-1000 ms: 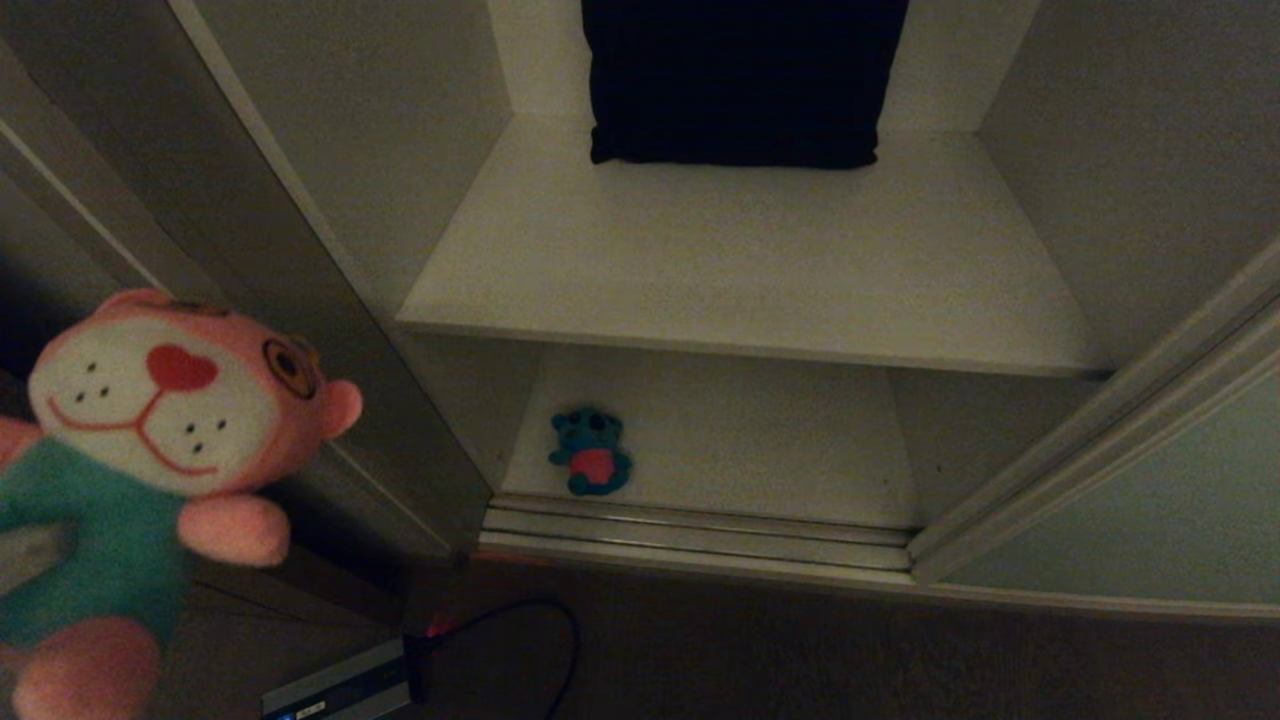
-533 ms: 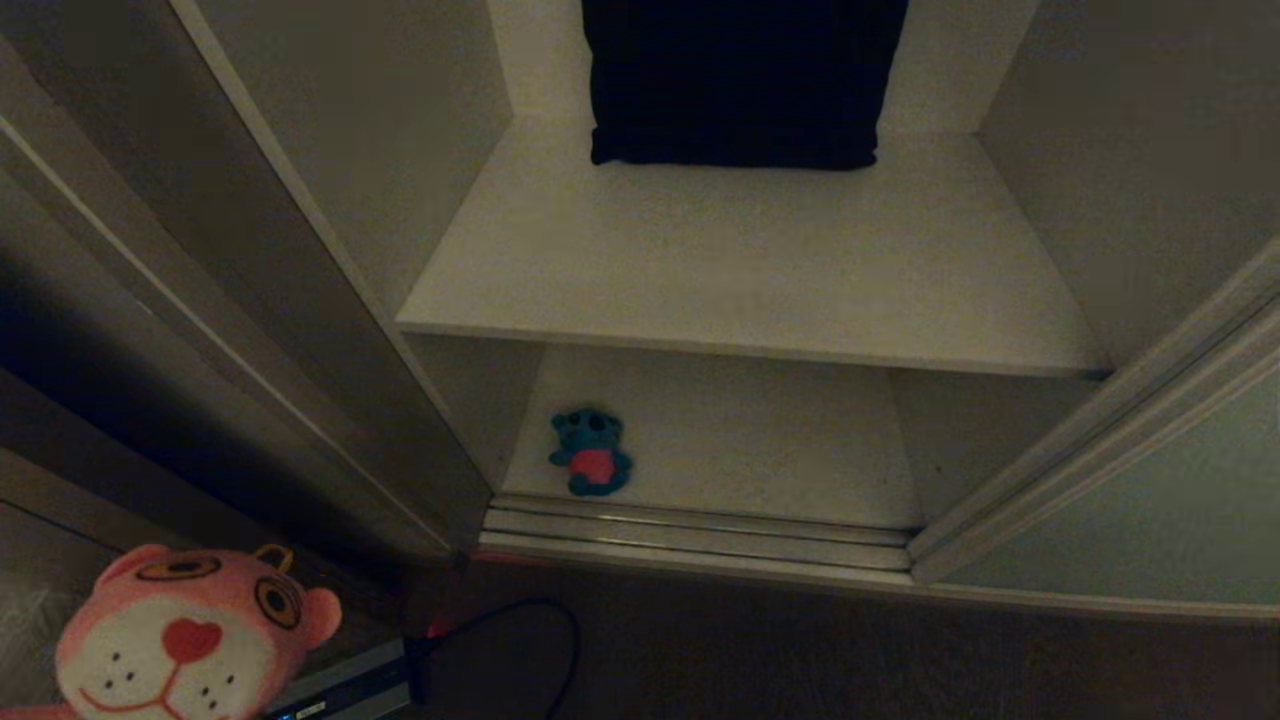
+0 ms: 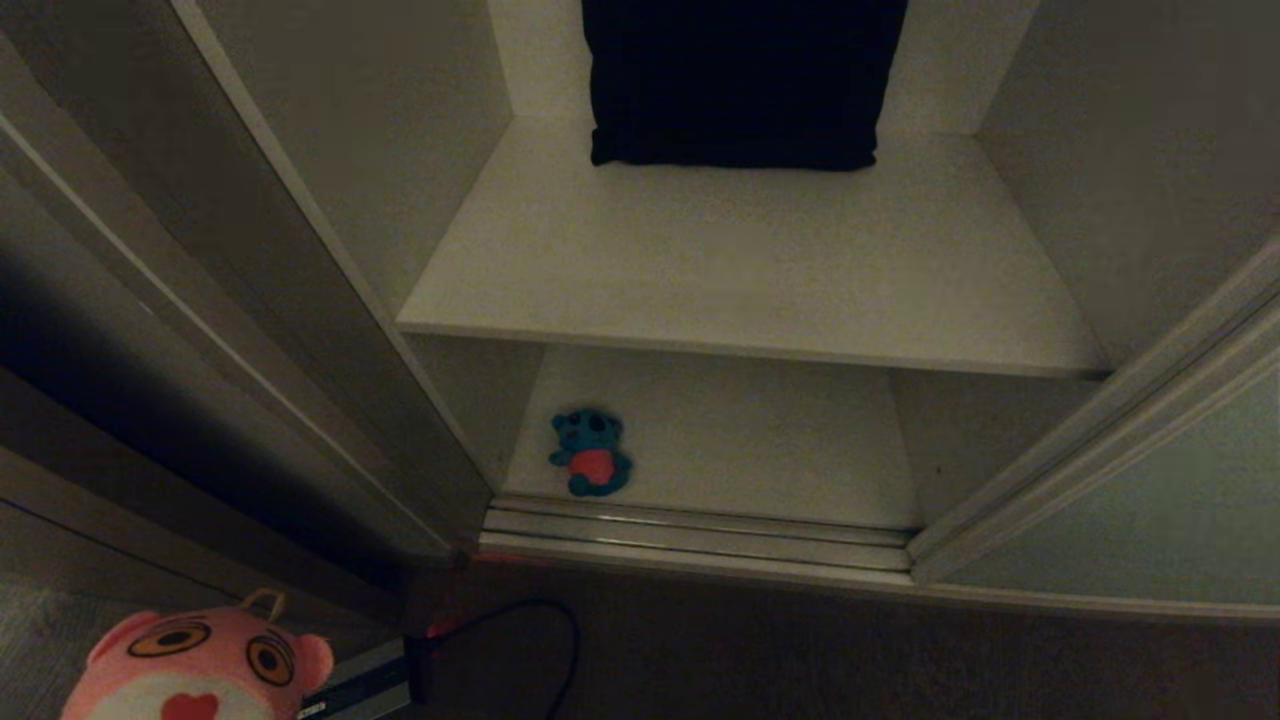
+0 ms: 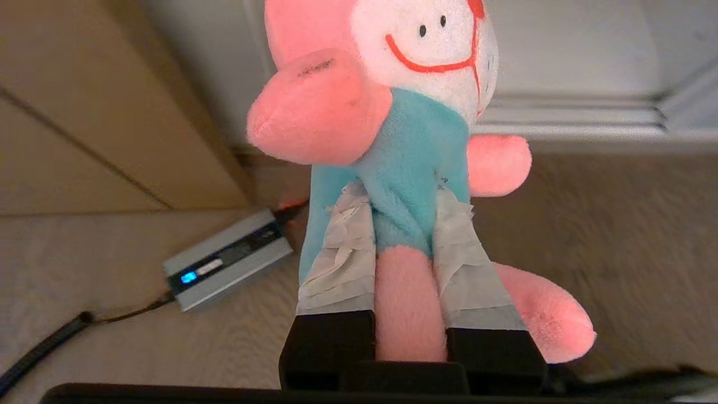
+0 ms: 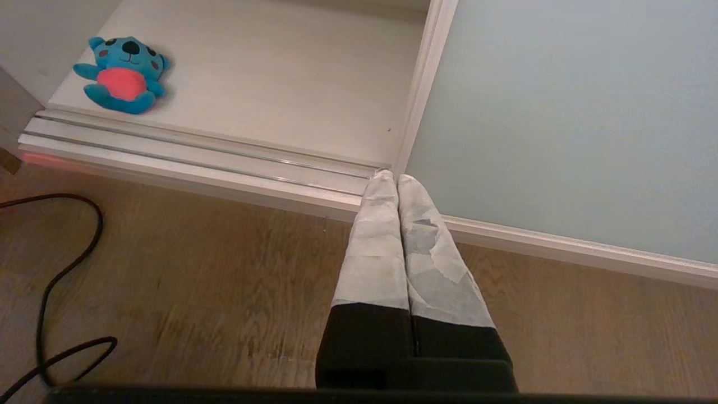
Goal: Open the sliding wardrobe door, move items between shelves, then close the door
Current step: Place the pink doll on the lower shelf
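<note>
Pink plush toy (image 3: 195,670): body cut off by head view's lower edge, only upper face showing; dark folded cloth (image 3: 740,85): top cropped at upper edge

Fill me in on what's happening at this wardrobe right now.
The sliding wardrobe door is open. The left gripper is shut on the pink plush toy, holding it by the body out in front of the wardrobe, low at the robot's left above the floor. The teal bear lies on the bottom shelf. A dark folded cloth sits on the upper shelf. The right gripper is shut, empty, parked near the door's edge.
</note>
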Motion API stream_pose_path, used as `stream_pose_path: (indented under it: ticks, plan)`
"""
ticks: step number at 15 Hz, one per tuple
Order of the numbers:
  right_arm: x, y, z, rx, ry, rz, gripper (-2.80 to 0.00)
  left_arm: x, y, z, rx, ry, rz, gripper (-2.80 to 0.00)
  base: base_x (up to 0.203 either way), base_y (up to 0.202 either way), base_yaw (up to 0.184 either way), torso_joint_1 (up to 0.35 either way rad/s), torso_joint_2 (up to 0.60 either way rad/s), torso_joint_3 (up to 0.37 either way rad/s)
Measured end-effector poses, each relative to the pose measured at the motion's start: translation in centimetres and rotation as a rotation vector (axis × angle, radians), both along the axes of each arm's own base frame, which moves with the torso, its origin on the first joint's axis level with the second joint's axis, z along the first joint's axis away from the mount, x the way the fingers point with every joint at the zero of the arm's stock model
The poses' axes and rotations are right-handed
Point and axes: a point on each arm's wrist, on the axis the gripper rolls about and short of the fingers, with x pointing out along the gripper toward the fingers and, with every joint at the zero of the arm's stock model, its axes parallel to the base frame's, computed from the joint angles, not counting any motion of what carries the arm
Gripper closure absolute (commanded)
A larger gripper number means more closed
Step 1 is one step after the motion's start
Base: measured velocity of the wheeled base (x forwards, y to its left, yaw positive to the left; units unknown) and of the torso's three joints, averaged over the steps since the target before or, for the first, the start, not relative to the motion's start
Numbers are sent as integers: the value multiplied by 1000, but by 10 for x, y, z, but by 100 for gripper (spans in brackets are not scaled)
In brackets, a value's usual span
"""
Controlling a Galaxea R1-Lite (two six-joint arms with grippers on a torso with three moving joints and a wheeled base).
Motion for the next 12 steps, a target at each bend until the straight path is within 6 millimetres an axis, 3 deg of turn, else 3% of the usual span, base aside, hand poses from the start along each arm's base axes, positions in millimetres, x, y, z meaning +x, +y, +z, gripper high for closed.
stream_pose_path:
  ticks: [5, 9, 12]
  plan:
    - [0, 0, 0, 0, 0, 0, 0, 1, 1, -2, -44, -19, 40, 0, 0, 0, 0, 0, 0, 0]
    - [0, 0, 0, 0, 0, 0, 0, 8, 2, -10, 116, -79, 103, 0, 0, 0, 0, 0, 0, 0]
    - [0, 0, 0, 0, 0, 0, 0, 12, 3, -14, 116, -125, 121, 0, 0, 0, 0, 0, 0, 0]
